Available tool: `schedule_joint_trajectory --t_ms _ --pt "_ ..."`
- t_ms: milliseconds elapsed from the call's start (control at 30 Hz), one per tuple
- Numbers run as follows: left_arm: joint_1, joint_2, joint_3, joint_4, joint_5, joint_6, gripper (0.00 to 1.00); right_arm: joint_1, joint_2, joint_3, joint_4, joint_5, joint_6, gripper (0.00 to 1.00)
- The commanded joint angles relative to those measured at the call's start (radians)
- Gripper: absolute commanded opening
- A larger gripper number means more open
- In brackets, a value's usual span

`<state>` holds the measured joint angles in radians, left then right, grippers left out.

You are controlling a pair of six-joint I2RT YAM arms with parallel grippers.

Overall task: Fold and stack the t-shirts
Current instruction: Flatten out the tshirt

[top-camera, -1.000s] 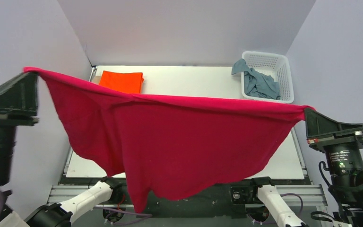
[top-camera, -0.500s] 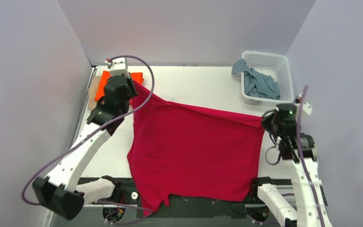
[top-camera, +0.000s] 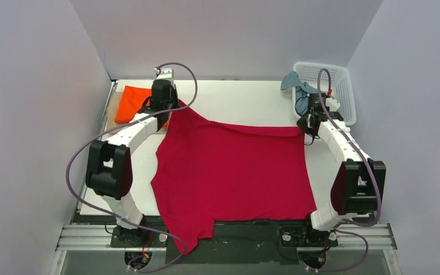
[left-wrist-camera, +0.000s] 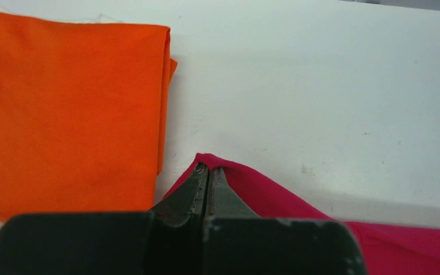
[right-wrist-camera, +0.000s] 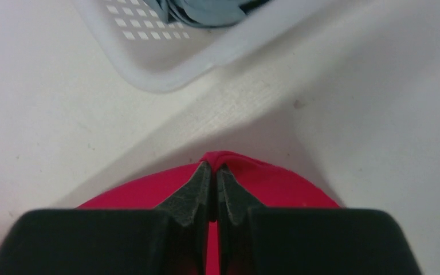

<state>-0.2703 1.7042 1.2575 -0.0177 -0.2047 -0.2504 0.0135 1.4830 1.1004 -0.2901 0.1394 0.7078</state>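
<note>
- Crimson red short-sleeved cloth t-shirt [top-camera: 235,166]: spread nearly flat over the middle of the white worktop [top-camera: 235,94]; its lower edge overhangs the worktop's near edge at the bottom of the overhead frame, and a pointed flap at lower left reaches furthest down
- Left claw [left-wrist-camera: 209,172]: jaws pressed together on a small pinch of the red shirt's upper-left corner, low over the worktop
- Right claw [right-wrist-camera: 213,169]: jaws likewise closed on a pinch of the red shirt's upper-right corner, near a corner of the basket
- Upper edge of the red shirt: runs between the two claws, dipping slightly toward the right of the overhead frame
- Bright orange t-shirt [top-camera: 132,103], folded into a flat rectangle: lies at upper left of the overhead frame, just beside the left claw; a narrow strip of bare worktop shows between it and the gripped red corner
- Dusty grey-blue t-shirt [top-camera: 291,80], crumpled: sits in the white plastic lattice basket [top-camera: 345,94] at upper right, one fold draped over the basket's left rim
</note>
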Motion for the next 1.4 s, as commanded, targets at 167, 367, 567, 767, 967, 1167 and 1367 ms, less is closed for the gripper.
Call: schedule_joint_trajectory --t_ms 167,367,567,767,967,1167,1367 --pt "0.02 0.282 0.332 -0.043 0.005 0.031 0.16 -0.01 0.222 0.202 0.059 0.04 0.023 0.18" --pt "0.02 0.369 0.545 -0.251 0.032 -0.002 0.79 -0.006 0.187 0.208 0.034 0.091 0.034 0.5" --pt "0.01 0.291 0.512 -0.286 0.11 -0.081 0.84 0.027 0.048 0.119 -0.003 0.094 0.023 0.76" --pt "-0.008 0.146 0.284 -0.262 0.248 -0.191 0.86 0.12 -0.052 -0.026 0.016 0.015 0.008 0.91" --pt "-0.03 0.099 0.095 -0.175 0.374 -0.258 0.88 0.195 0.023 -0.058 0.104 -0.081 0.029 0.91" --pt "-0.032 0.143 0.029 -0.127 0.443 -0.31 0.89 0.239 0.215 -0.008 0.178 -0.086 0.056 0.91" --pt "-0.032 0.177 -0.018 -0.105 0.441 -0.329 0.9 0.254 0.387 0.099 0.279 -0.114 0.067 0.9"
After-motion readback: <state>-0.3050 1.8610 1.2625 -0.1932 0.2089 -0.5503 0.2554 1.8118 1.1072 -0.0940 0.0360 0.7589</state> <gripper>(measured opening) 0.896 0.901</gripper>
